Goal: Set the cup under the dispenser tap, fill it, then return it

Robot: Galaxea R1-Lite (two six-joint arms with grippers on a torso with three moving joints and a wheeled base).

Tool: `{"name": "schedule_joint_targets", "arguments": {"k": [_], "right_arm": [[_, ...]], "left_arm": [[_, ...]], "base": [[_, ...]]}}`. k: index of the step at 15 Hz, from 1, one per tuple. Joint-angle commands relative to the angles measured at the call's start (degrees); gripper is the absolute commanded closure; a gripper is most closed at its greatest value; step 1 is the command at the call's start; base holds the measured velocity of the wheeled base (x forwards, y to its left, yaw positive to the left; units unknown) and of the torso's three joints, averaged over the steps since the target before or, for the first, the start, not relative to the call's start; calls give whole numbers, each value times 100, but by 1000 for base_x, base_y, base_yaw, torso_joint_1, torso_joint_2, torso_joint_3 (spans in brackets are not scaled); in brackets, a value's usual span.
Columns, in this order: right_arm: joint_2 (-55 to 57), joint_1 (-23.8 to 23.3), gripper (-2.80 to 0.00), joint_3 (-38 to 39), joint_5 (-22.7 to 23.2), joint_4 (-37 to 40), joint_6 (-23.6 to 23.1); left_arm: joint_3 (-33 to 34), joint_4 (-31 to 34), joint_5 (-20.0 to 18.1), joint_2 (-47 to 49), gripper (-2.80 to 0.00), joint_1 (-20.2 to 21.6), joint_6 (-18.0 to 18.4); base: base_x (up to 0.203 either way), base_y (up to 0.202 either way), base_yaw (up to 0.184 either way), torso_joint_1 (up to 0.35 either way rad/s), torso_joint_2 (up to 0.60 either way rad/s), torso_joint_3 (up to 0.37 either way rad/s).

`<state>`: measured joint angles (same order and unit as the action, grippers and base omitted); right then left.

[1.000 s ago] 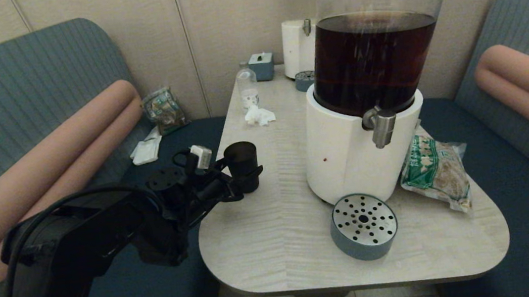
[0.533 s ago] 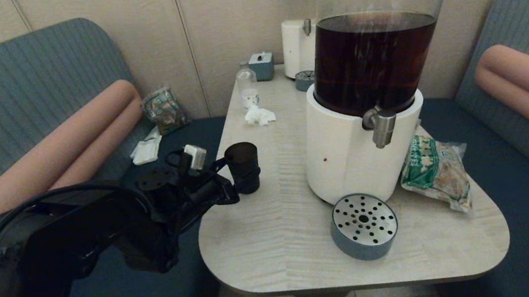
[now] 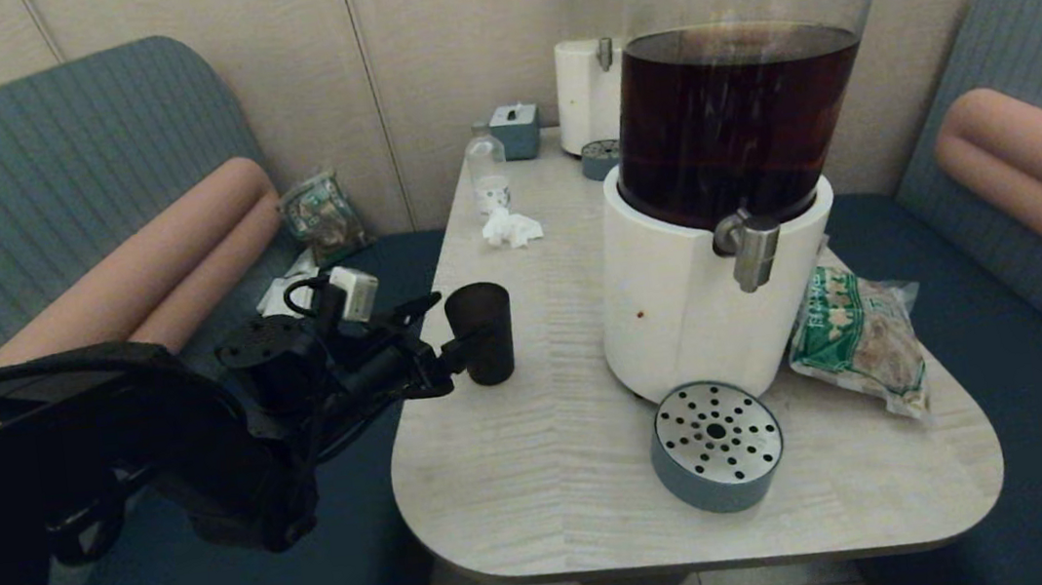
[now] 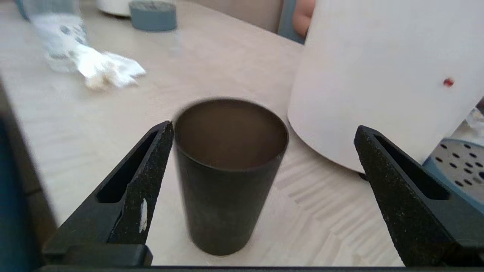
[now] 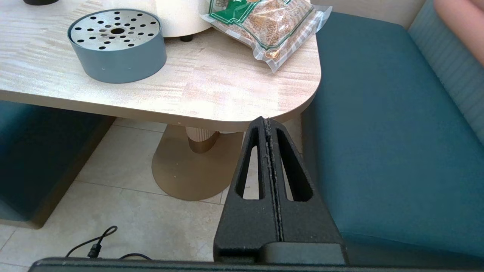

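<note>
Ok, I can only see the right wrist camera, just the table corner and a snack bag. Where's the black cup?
Observer: The cup stands on the table, to the left of the big dispenser.
Operator: Is something holding it?
Observer: No. The left gripper has its fingers open wide, one on each side of the cup.
Operator: Is anything under the tap?
Observer: No cup stands below the tap.
</note>
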<state>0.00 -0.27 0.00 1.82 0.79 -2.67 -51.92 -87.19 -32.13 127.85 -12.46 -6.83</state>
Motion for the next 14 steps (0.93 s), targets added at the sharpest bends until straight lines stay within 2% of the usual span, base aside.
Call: {"name": "schedule_joint_targets", "arguments": {"k": [1,7,8,14], "right_arm": [[9,0,0,0,3,0,-5],[9,0,0,0,3,0,-5],[9,0,0,0,3,0,-5],[9,0,0,0,6,0,-5]], "left_arm": [[120,-48,-21,-334,-280,123,-3],[923,-48,-53,-1457,-280,458,36],[1140,-48,-67,-1772,0,490,30],[2476,-48,-31,-4145,0,558,-203]], "base": [[0,0,0,0,0,0],[0,0,0,0,0,0],[0,0,0,0,0,0],[0,0,0,0,0,0]]}}
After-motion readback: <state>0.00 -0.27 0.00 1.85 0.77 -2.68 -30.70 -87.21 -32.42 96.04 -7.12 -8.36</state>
